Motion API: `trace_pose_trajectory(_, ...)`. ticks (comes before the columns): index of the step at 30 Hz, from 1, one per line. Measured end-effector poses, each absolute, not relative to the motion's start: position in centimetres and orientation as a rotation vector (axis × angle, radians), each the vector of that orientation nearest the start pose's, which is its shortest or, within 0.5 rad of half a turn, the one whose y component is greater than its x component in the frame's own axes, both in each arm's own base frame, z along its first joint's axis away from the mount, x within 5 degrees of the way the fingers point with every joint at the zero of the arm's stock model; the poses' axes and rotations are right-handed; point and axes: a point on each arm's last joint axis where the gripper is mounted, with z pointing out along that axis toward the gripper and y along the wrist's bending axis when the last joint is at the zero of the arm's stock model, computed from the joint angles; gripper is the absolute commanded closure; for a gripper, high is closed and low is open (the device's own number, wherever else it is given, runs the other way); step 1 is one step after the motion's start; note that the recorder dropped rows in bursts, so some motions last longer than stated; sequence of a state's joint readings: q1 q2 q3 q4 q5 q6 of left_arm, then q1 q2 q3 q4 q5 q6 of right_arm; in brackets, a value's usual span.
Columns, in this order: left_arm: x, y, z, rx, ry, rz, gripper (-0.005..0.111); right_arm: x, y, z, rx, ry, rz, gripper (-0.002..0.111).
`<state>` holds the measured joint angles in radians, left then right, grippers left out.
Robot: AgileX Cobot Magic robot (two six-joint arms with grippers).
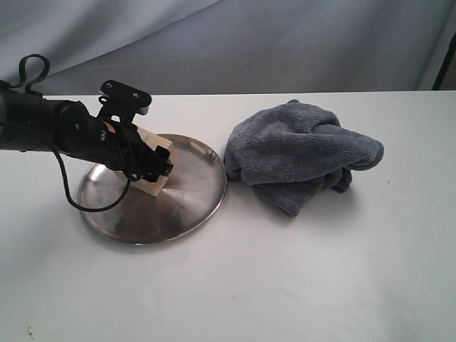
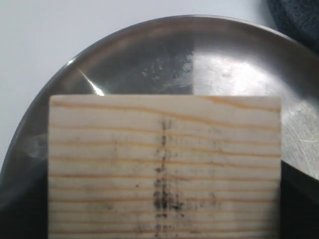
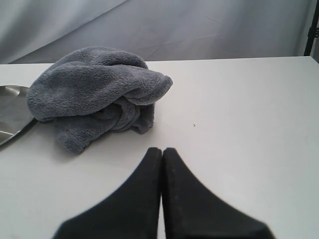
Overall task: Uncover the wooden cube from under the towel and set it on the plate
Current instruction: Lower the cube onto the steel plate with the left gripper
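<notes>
The wooden cube (image 1: 158, 187), pale with brown grain lines, sits low over the left half of the round steel plate (image 1: 192, 192). My left gripper (image 1: 153, 165) reaches in from the left, its black fingers closed on the cube's two sides. In the left wrist view the cube (image 2: 164, 164) fills the space between the jaws, with the plate (image 2: 199, 59) behind it. Whether the cube touches the plate I cannot tell. The blue-grey towel (image 1: 299, 149) lies bunched on the table to the right of the plate. My right gripper (image 3: 162, 149) is shut and empty, short of the towel (image 3: 94, 94).
A black cable (image 1: 68, 192) hangs from the left arm over the plate's left rim. The white table (image 1: 285, 285) runs back to a grey backdrop cloth (image 1: 249, 43). A dark stand (image 1: 445, 64) shows at the far right edge.
</notes>
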<state>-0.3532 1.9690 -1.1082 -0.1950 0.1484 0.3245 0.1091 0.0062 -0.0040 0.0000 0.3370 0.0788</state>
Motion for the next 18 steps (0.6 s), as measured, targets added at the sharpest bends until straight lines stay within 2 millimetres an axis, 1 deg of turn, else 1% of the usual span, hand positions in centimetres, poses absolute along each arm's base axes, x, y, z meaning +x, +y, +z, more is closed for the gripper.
trace_pose_trajectory(1,36.9,-13.9,13.6,0.591,2.426,-0.136,0.077,5.4,0.6,18.4,-0.028,1.825,0.133,0.108)
trace_pose_trajectory(3,36.9,-13.9,13.6,0.562,2.438,-0.147,0.041,5.4,0.6,18.4,-0.028,1.825,0.133,0.108)
trace_pose_trajectory(4,36.9,-13.9,13.6,0.558,2.445,-0.149,0.02,5.4,0.6,18.4,-0.028,1.825,0.133,0.108)
trace_pose_trajectory(5,36.8,-13.9,13.6,0.554,2.452,-0.152,0.007,5.4,0.6,18.4,-0.028,1.825,0.133,0.108)
trace_pose_trajectory(6,36.8,-13.9,13.5,0.557,2.459,-0.153,0.002,5.4,0.6,18.4,-0.028,1.825,0.133,0.108)
trace_pose_trajectory(11,36.5,-13.9,13.3,0.561,2.495,-0.16,0.003,5.4,0.6,18.4,-0.028,1.825,0.133,0.108)
trace_pose_trajectory(13,36.4,-13.9,13.6,0.562,2.495,-0.161,0.003,5.4,0.6,18.4,-0.028,1.825,0.133,0.108)
trace_pose_trajectory(16,36.3,-13.8,14.5,0.563,2.488,-0.167,0.003,5.4,0.6,18.4,-0.028,1.825,0.133,0.108)
trace_pose_trajectory(18,36.1,-13.8,15.6,0.562,2.472,-0.172,0.003,5.4,0.6,18.4,-0.028,1.825,0.133,0.108)
